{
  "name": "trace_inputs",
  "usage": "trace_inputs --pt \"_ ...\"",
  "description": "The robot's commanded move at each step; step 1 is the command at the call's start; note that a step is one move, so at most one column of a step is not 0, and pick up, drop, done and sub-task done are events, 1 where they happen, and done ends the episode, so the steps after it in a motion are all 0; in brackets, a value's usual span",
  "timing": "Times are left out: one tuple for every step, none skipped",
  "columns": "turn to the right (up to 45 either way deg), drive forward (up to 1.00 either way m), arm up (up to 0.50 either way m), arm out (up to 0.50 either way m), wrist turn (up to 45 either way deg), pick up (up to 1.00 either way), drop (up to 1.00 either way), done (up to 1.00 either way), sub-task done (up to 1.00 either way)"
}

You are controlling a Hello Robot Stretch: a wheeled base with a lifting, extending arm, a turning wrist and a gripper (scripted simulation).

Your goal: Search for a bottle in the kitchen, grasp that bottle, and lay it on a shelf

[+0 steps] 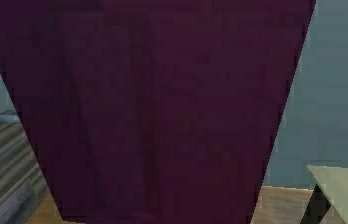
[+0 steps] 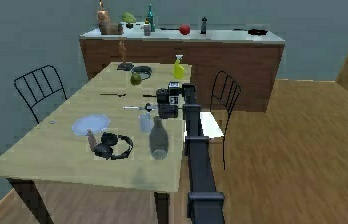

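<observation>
In the arm side view my arm (image 2: 197,150) reaches up over a light wooden table (image 2: 52,150). My gripper (image 2: 162,101) sits above the table's middle, and I cannot tell whether it holds anything, as small items lie around it. A grey bottle-shaped thing (image 2: 158,139) stands on the table just left of the arm. A yellow spray bottle (image 2: 179,67) stands farther out, beyond the gripper. On the counter (image 2: 232,45) behind the table are a green bottle (image 2: 149,15) and a dark bottle (image 2: 203,26).
The table also carries black headphones (image 2: 112,148) and a blue plate (image 2: 88,125). Black wire chairs (image 2: 37,88) (image 2: 225,95) flank it. In the forward view a tall dark maroon panel (image 1: 162,100) stands close ahead, with a table corner (image 1: 340,188) at lower right.
</observation>
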Motion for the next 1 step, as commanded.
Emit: trace_inputs --pt "0.0 0.00 -0.30 0.00 0.0 0.00 0.00 0.00 0.00"
